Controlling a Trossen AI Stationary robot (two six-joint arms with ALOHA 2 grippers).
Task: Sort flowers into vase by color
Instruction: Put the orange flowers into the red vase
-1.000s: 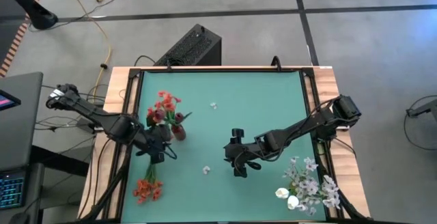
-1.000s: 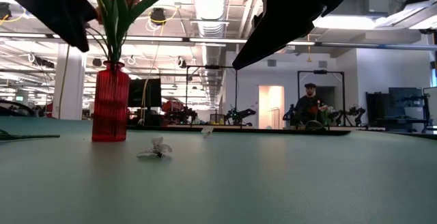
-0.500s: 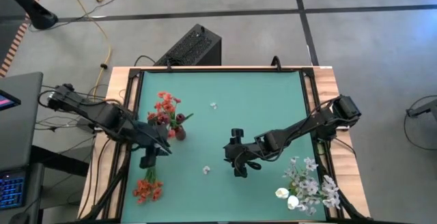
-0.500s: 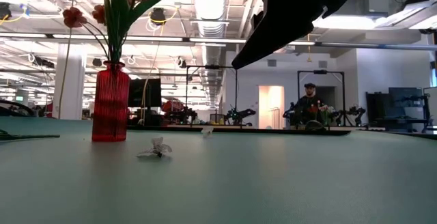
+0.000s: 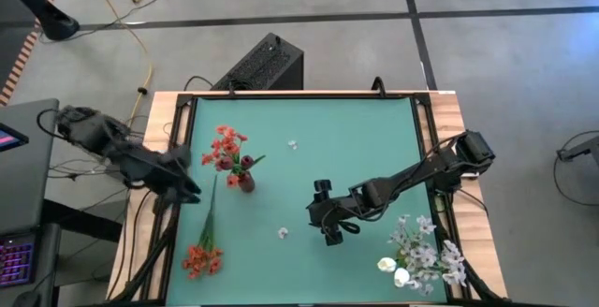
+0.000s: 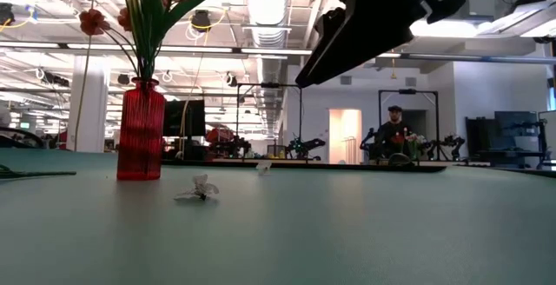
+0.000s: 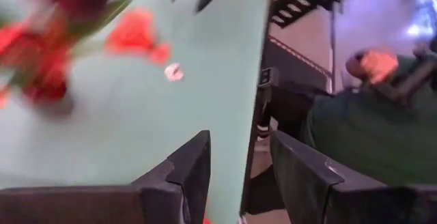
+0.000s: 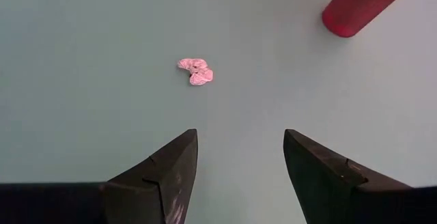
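I am holding my right tool (image 5: 327,225) above the middle of the green surface (image 5: 356,148), its fingers (image 8: 171,166) spread apart and gripping nothing. A small loose white blossom (image 8: 196,72) is lying flat on the surface just ahead of this tool, roughly in line with the gap between the fingers, so I am judging it to be the nearest thing to pick up. The red vase (image 8: 362,3) with orange-red flowers (image 5: 225,144) already in it is standing farther ahead and off to one side. The white sprays (image 5: 423,255) are standing behind this tool, near the surface's edge. My left tool (image 5: 184,187) is hanging over the surface's left edge, partly open and empty; beside it an orange-red cluster (image 5: 200,258) is lying, its thin stem running lengthwise toward the vase.
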